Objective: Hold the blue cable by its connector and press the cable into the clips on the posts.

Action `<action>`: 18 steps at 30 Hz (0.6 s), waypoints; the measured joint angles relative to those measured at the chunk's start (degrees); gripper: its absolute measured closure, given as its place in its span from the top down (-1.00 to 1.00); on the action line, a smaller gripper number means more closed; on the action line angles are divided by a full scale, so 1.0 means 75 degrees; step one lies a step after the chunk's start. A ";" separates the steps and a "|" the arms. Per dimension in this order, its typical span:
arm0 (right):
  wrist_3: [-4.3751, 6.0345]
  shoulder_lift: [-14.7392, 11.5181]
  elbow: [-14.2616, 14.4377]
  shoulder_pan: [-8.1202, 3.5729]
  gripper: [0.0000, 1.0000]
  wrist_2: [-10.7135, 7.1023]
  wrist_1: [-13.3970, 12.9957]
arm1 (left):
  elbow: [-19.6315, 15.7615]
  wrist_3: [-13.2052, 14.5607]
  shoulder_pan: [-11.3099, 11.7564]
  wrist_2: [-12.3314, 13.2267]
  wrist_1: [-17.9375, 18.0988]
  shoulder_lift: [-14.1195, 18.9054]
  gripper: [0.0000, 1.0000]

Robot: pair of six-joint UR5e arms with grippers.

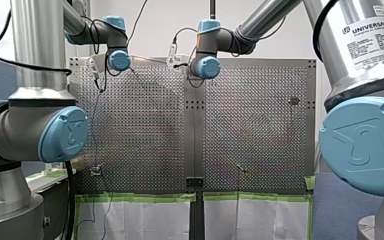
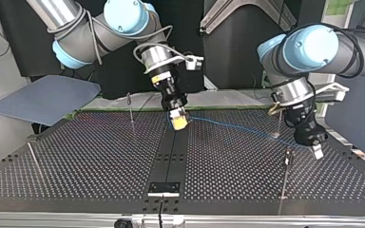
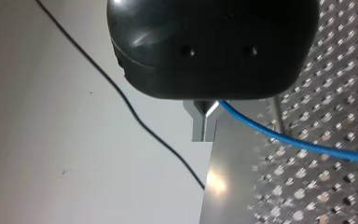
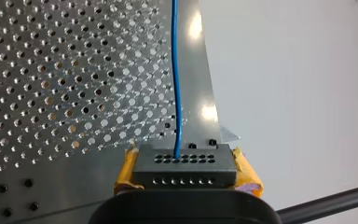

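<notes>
Right wrist view, nearest item: the black connector (image 4: 185,167) sits crosswise in my right gripper (image 2: 178,121), pinched from both ends by the yellow pads (image 4: 248,173). The fingers are spread only as far as the block's length. Judgement: this grip fixes the cable's end, so the line can be steered without twisting.

The blue cable (image 4: 175,84) leaves the connector's face and runs straight away over the perforated worktop (image 2: 100,161), above it, not lying on it.

Further along, in the left wrist view, my left gripper (image 3: 204,119) has its metal fingers pressed together, and the cable emerges from between them up by the gripper's body. Judgement: a second hold, keeping the span taut for pressing.

Top view: the cable stretches between the two grippers, well above the plate. One post (image 2: 285,173) stands just beside my left gripper and another (image 2: 131,111) beyond my right. The clips are too small to make out, and the cable appears seated in none
</notes>
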 joint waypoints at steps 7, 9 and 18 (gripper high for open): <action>-0.0012 0.0003 -0.0050 0.0044 -1.00 -0.0019 0.0083 | 0.0107 -0.0057 0.0128 -0.0040 -0.0040 -0.0043 -1.00; -0.0013 0.0006 -0.0051 0.0055 -1.00 -0.0020 0.0103 | 0.0108 -0.0074 0.0153 -0.0086 -0.0058 -0.0043 -1.00; -0.0013 0.0013 -0.0062 0.0031 -1.00 0.0014 0.0171 | 0.0089 -0.0132 0.0217 -0.0124 -0.0208 -0.0050 -1.00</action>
